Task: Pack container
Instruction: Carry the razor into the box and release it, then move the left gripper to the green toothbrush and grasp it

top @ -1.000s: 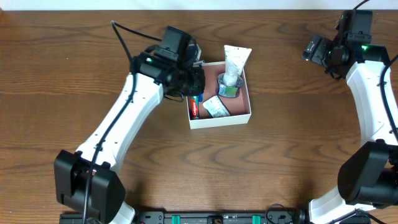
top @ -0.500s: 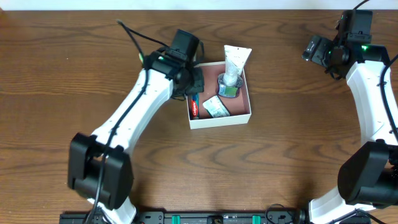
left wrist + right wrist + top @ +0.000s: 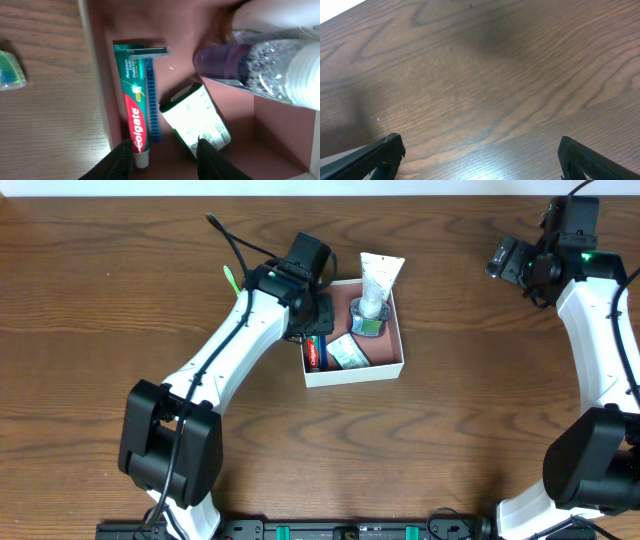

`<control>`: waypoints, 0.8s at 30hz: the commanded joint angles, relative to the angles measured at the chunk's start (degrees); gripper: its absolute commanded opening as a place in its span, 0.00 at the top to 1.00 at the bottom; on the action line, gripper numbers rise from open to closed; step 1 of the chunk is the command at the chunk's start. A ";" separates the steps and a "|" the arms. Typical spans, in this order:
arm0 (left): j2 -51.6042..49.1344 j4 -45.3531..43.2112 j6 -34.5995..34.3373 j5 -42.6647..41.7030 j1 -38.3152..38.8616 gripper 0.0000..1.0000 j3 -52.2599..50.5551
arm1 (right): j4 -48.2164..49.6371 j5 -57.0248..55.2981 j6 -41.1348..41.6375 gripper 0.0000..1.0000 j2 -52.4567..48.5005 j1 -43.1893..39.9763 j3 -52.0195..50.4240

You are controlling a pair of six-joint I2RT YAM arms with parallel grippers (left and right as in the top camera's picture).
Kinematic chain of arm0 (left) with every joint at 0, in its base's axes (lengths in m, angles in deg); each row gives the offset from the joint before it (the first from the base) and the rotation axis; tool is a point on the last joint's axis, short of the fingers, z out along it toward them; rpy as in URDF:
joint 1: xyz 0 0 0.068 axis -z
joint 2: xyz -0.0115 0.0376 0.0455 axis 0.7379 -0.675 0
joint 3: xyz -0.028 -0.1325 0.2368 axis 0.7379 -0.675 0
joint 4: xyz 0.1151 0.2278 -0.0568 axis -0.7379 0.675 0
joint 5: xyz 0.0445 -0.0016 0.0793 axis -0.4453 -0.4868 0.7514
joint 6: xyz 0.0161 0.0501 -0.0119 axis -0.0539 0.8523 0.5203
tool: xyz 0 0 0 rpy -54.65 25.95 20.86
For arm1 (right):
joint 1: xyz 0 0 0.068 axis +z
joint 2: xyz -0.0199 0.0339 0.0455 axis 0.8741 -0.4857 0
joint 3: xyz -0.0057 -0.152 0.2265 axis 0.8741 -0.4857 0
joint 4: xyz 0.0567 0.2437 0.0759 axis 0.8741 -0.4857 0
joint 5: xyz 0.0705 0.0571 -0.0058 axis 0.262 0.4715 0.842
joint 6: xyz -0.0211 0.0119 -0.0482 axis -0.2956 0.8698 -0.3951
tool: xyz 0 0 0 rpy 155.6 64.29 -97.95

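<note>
Container (image 3: 355, 371) is noted just toward 12 o'clock of table (image 3: 100, 330) centre, lidless. The left gripper (image 3: 164, 146) is held over the container's 9 o'clock side, fingers (image 3: 122, 159) spread apart, nothing pinched between them. Toothpaste (image 3: 134, 120) is laid along the 9 o'clock wall, with a blue razor (image 3: 152, 100) resting against it. A green-white packet (image 3: 197, 120) and a clear bottle (image 3: 260, 75) are seen beside them. A white tube (image 3: 378, 275) is propped over the 12 o'clock rim. The right gripper (image 3: 480, 145) is kept at the table's 2 o'clock, well apart, spread wide over bare wood.
</note>
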 commanded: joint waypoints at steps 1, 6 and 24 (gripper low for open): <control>2.75 0.07 0.09 0.63 -1.97 0.58 0.66 | -0.02 -0.02 0.74 0.01 0.15 0.28 0.46; 8.22 -0.20 0.11 2.58 -6.19 0.58 0.66 | -0.04 -0.02 0.76 0.01 0.15 0.28 0.46; -0.85 -8.57 1.84 17.18 -17.77 0.58 0.66 | -0.02 -0.02 0.76 0.01 0.15 0.28 0.46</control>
